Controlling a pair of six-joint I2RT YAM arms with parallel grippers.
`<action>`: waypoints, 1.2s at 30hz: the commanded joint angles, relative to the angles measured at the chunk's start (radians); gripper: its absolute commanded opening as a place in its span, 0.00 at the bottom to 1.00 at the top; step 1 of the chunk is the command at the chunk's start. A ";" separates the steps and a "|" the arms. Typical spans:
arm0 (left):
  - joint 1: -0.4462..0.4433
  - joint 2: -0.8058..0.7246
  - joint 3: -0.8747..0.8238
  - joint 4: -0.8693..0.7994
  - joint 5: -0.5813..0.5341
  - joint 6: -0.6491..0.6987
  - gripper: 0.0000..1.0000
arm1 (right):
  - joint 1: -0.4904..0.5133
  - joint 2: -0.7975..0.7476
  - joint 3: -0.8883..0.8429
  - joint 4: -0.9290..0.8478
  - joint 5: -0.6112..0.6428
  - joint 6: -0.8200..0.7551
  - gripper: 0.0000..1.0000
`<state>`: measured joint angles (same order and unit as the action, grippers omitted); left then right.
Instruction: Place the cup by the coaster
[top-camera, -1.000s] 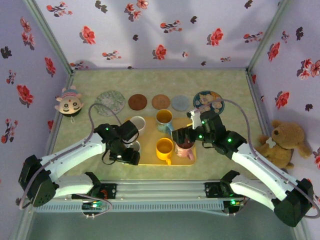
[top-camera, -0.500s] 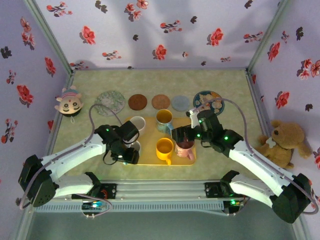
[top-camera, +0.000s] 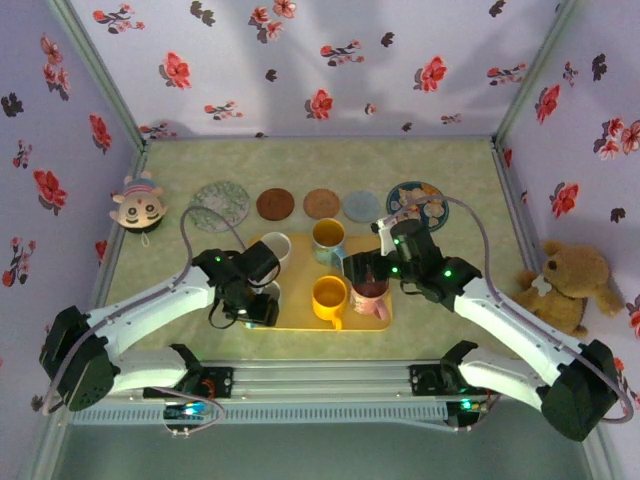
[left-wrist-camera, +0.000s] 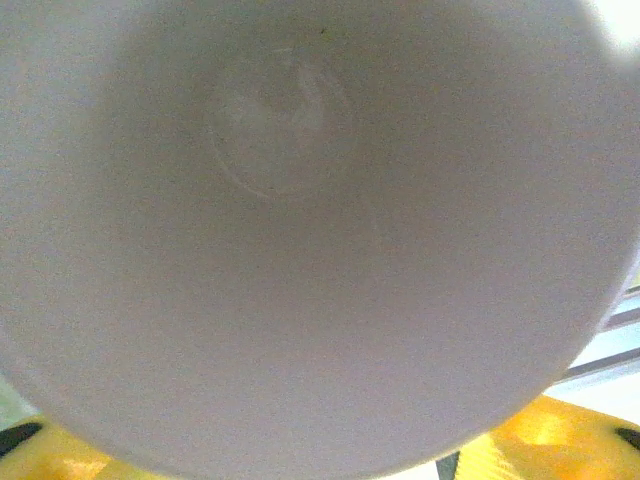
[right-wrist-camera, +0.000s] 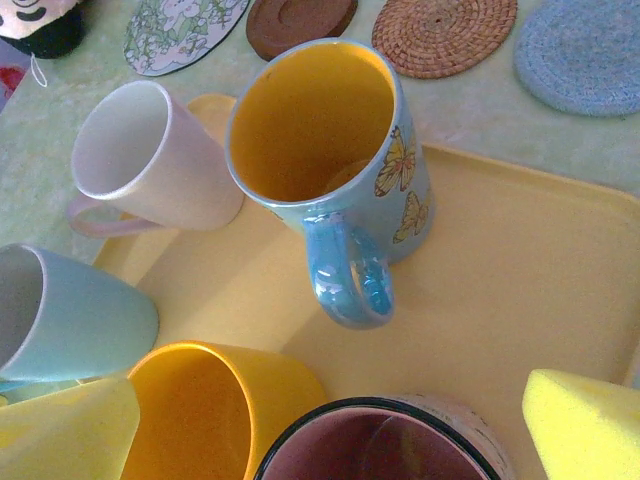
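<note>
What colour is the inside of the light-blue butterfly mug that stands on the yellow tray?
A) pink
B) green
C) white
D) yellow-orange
D: in the right wrist view, the light-blue ceramic butterfly mug, upright on the yellow plastic tray, shows a yellow-orange inner wall.

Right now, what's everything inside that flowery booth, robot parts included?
tray: 1, yellow, table centre
white cup: 1, white, tray's far left
butterfly mug: 1, blue, tray's far middle
yellow mug: 1, yellow, tray's near middle
pink mug: 1, pink, tray's near right
pale blue cup: 1, pale blue, tray's near left
coasters: 5, green, brown, tan, grey-blue, dark patterned; row beyond tray
doll: 1, cream, far left
teddy bear: 1, brown, right
left gripper: 1, black, at pale blue cup
right gripper: 1, black, open over pink mug
</note>
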<state>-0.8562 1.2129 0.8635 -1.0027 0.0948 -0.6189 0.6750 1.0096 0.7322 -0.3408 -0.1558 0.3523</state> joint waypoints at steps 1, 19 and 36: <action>0.008 0.005 -0.009 0.019 -0.037 -0.016 0.57 | 0.007 0.002 0.037 -0.001 0.023 0.020 1.00; 0.004 -0.032 -0.078 0.080 -0.030 -0.068 0.54 | 0.007 0.001 0.038 0.005 0.033 0.028 1.00; -0.003 -0.048 -0.094 0.070 -0.028 -0.067 0.38 | 0.007 -0.036 0.010 0.010 0.036 0.049 1.00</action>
<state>-0.8574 1.1671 0.7822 -0.9195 0.0799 -0.6750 0.6750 0.9997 0.7399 -0.3408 -0.1417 0.3790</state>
